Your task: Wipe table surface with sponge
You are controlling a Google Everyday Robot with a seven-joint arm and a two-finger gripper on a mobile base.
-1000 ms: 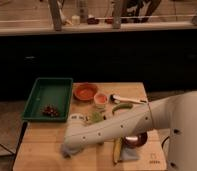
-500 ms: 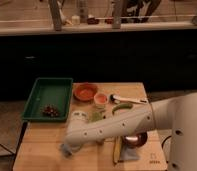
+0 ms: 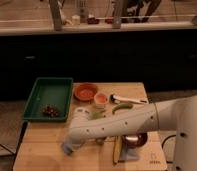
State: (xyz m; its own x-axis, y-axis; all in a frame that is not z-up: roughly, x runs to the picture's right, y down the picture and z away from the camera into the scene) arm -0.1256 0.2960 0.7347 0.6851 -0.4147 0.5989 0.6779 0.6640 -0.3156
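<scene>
At the 7 o'clock corner of the table surface, our gripper sits low over the wood, and we cannot tell whether it grips anything. The sponge shows as a pale-blue patch right at its tip, towards 7 o'clock. We judge the wiping barely begun: the wood towards 12 o'clock, up to the red bowl, is left to do

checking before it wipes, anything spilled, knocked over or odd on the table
Nothing clearly stands out. The orange bowl and small cup sit upright, and the dark red bits lie inside the green tray. The tool is low over the table surface, nearer the camera than the tray, at the sponge.
</scene>
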